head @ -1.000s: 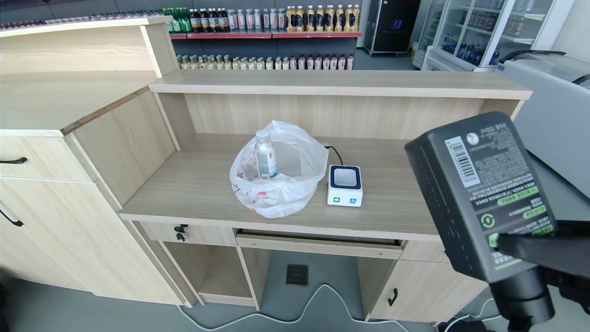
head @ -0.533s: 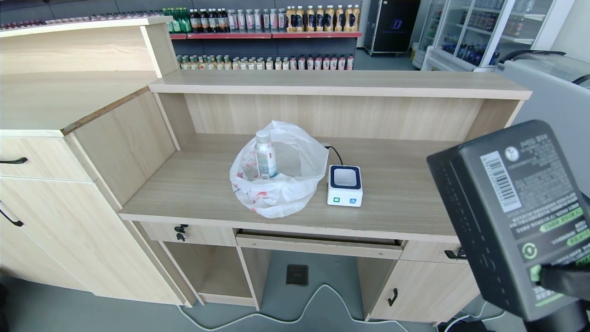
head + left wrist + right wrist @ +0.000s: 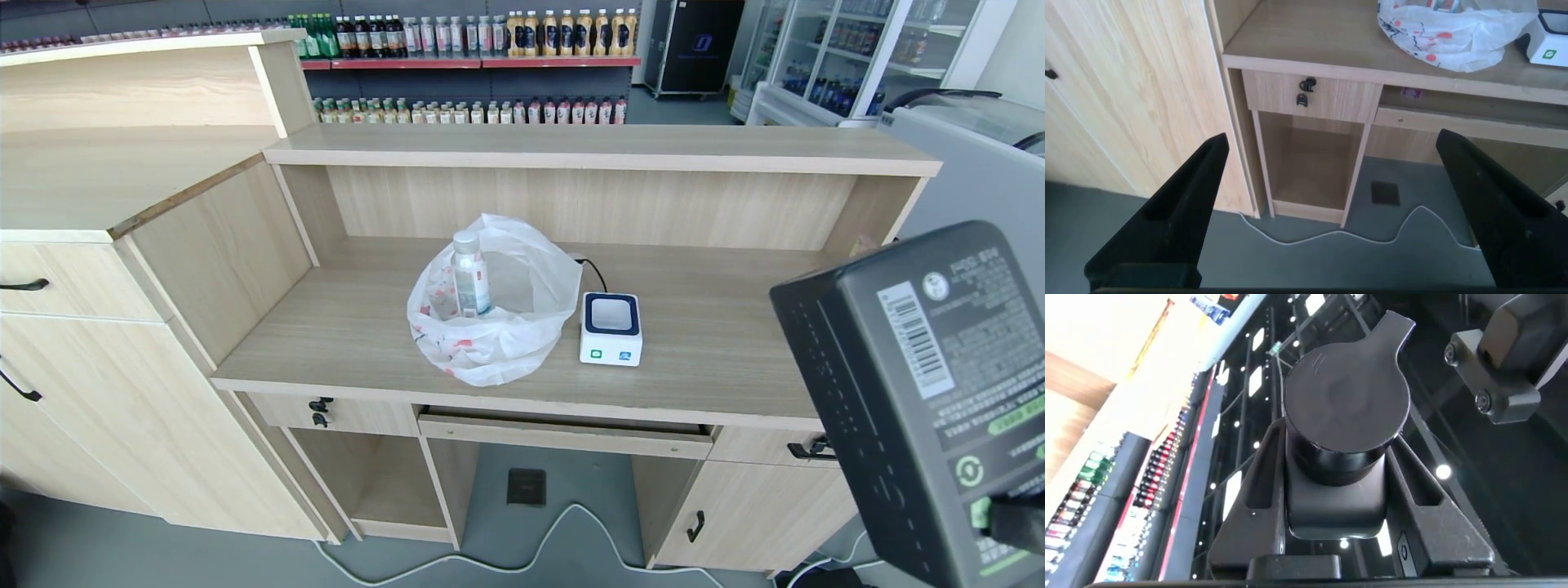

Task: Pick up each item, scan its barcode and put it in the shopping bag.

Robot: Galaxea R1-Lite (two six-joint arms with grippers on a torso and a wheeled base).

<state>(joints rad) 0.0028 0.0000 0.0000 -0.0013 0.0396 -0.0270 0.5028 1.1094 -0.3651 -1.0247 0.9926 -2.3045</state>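
Observation:
A dark grey bottle with a white barcode label hangs at the right of the head view, off the counter's right end. My right gripper is shut on it low down. In the right wrist view the bottle's black cap stands between the fingers. The white shopping bag sits open on the counter with a clear water bottle upright inside. A white scanner stands just right of the bag. My left gripper is open and holds nothing, low in front of the counter's left side.
The wooden counter has a raised back ledge and a taller section on the left. A cable runs from the scanner to the back. Below are a drawer with a lock, an open cubby and a white floor cable.
The dark bottle in my right gripper has shifted right and downward, away from the scanner. Bag, water bottle and scanner have stayed put.

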